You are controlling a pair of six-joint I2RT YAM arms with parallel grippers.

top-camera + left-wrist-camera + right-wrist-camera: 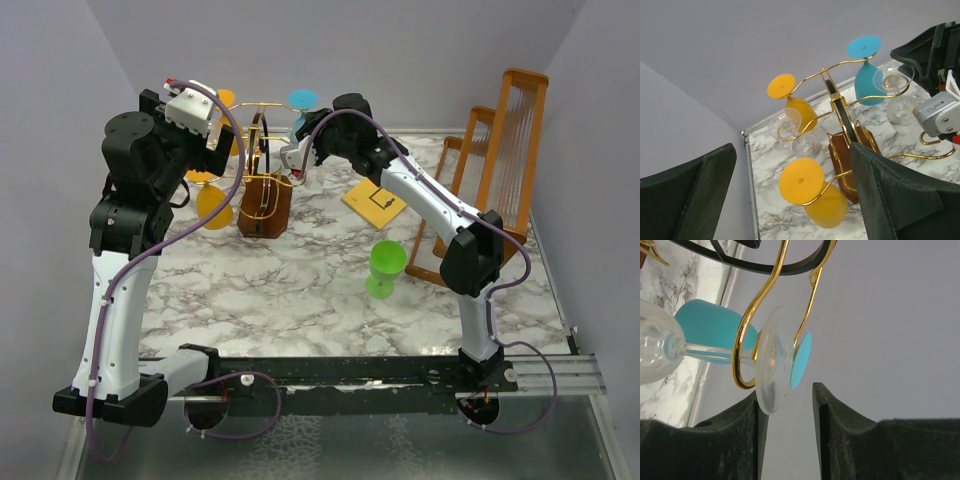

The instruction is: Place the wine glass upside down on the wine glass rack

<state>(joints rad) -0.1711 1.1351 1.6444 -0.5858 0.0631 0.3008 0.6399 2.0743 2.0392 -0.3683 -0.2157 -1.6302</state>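
Observation:
The gold wire rack (pixel 262 150) stands on its brown wooden base at the back of the table. Two orange glasses, a blue one (pixel 867 75) and two clear ones hang on it upside down. One clear wine glass (pixel 772 360) hangs by its stem in a gold hook (pixel 742 340), and its round foot lies between my right gripper's fingers, close to the left one. My right gripper (pixel 787 390) is open at the rack's right side (pixel 295 158). My left gripper (pixel 792 150) is wide open and empty, above the rack's left arms and an orange glass (pixel 812 192). A green wine glass (pixel 385 268) stands upright on the table.
Tall orange-brown wooden frames (pixel 500 150) stand along the right edge. A yellow card (pixel 375 203) lies between them and the rack. The marble tabletop (pixel 300 290) has grey walls close behind and at both sides.

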